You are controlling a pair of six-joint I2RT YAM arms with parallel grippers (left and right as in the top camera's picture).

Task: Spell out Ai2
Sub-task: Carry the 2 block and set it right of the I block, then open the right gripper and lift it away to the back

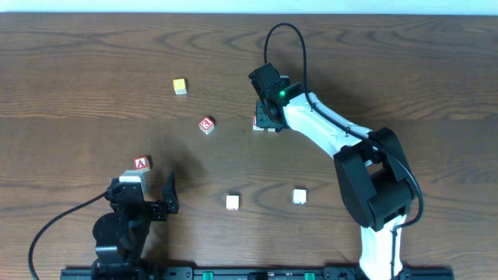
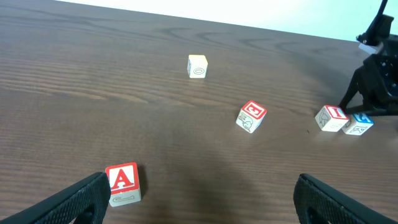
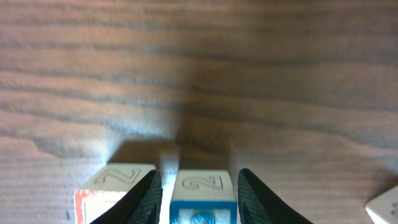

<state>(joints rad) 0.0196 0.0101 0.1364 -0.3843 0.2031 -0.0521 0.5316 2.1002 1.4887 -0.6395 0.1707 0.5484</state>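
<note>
**Status:** partly done. By my est. two of three letters are in place.

**I block** (image 2: 331,118) and **2 block** (image 2: 359,124): on the counter (image 1: 78,78), far centre. They sit side by side, touching or just short of it. The I is to the left of the 2 as seen from the robot's side. I judge this pair to be the "i2" of the word. The right wrist view shows a "2" on the top face of the blue-sided block.

**A block** (image 2: 122,183): near-left of the counter, well apart from the pair, letter up. Not yet in the row — the main item outstanding.

**Right jaws:** down at the pair, spread to either side of the 2 block. The wrist view shows a thin gap on each side, so they are not pinching as far as I can see. Cannot tell whether the block is being set down or is about to be lifted.

**Left jaws:** spread wide w/ nothing between them, low over the counter, A block just beside the left finger.

**Spares:** yellow block (image 1: 180,86), red-faced block (image 1: 206,124), pale block (image 1: 233,202), second pale block (image 1: 299,196). All lie loose and apart from the pair.

**Remaining, est.:** bring the A block to the left of the I block, then close up the row and check it is straight.
</note>
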